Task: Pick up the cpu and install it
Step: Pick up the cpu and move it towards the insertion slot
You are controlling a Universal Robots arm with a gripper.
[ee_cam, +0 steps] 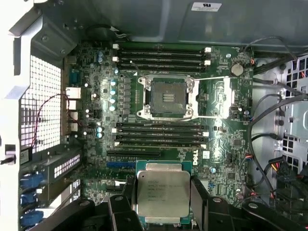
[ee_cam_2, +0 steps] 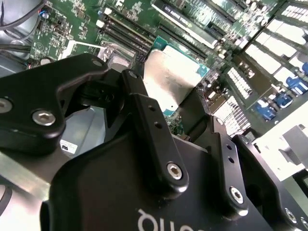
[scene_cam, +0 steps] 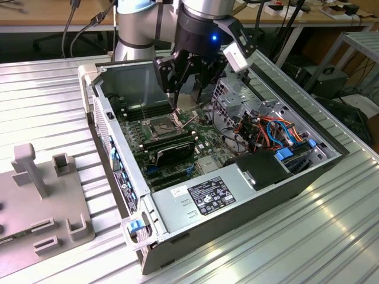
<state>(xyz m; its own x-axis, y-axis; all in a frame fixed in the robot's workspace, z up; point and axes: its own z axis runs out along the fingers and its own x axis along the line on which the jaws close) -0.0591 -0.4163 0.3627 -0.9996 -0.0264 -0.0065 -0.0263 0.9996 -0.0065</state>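
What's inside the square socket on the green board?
Nothing yet: the socket is open, with its bare contact field showing. The cpu is in the pincer, apart from the socket. The cpu hides the part of the board behind it.

Exterior view: high, oblique, whole computer case. Both wrist views: near, facing motherboard, sharing cpu.
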